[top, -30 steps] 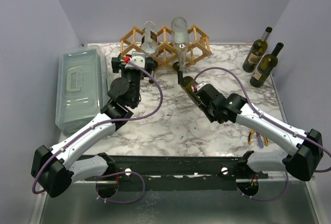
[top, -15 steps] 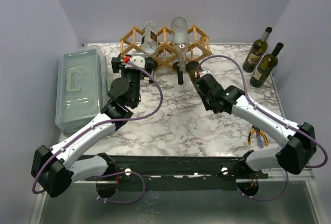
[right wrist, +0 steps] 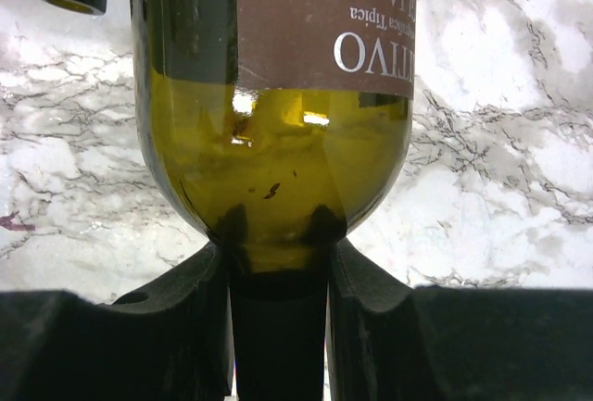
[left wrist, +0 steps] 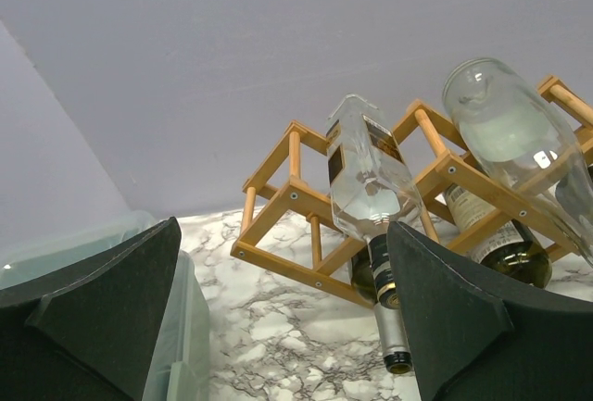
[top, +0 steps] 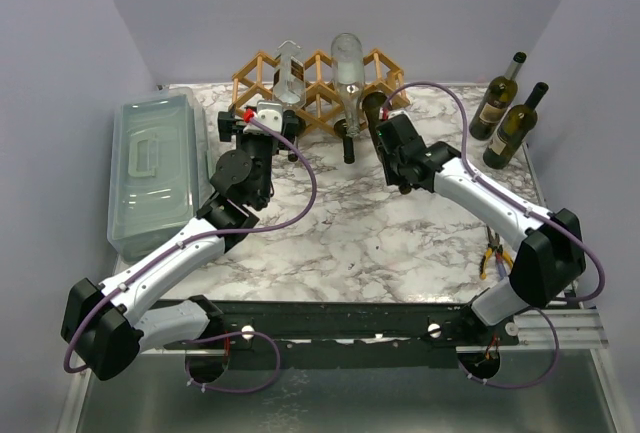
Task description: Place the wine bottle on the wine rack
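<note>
A marbled bench [top: 340, 223] stands between lavender walls. The right fingers [right wrist: 176, 327] are clenched on the neck of a green wine bottle [right wrist: 278, 142], whose body reaches ahead of them to the right end of the wooden wine rack [top: 262, 65]. The left fingers [left wrist: 93, 318] are spread, grasping nothing. Ahead of them the rack holds a square clear bottle [left wrist: 366, 174] and a round clear bottle [left wrist: 505, 128], necks down. A lidded plastic box [top: 150, 168] lies to their left.
</note>
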